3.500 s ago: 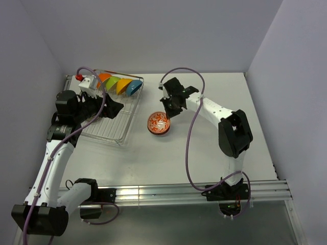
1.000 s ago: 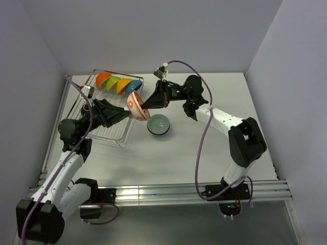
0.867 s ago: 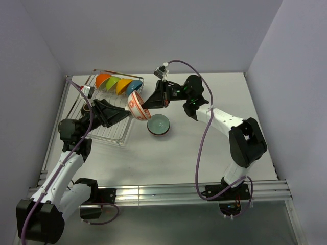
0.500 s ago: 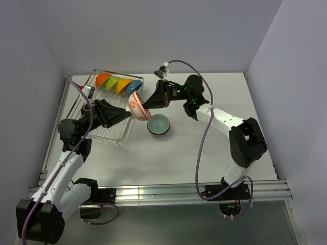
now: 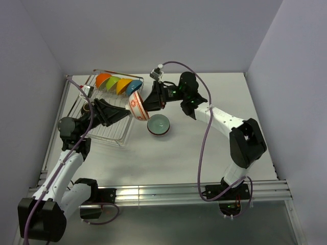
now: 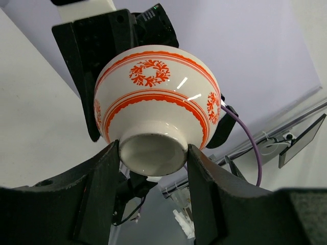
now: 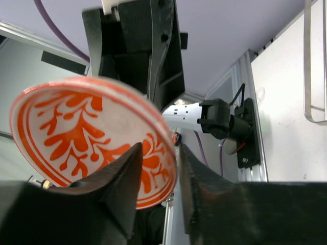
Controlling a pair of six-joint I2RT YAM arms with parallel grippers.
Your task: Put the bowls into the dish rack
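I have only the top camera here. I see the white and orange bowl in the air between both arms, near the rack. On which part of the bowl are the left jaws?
Observer: On the left wrist camera, the left jaws stand on either side of the small foot under the patterned bowl, and both sides touch it.
Operator: And the right jaws, where are they?
Observer: The right wrist camera shows them astride the rim, one side over the inside of the bowl and the other outside it. I cannot tell whether they press on it.
Operator: Is the inside of the bowl plain?
Observer: No. The right wrist camera shows an orange leaf pattern on the inside.
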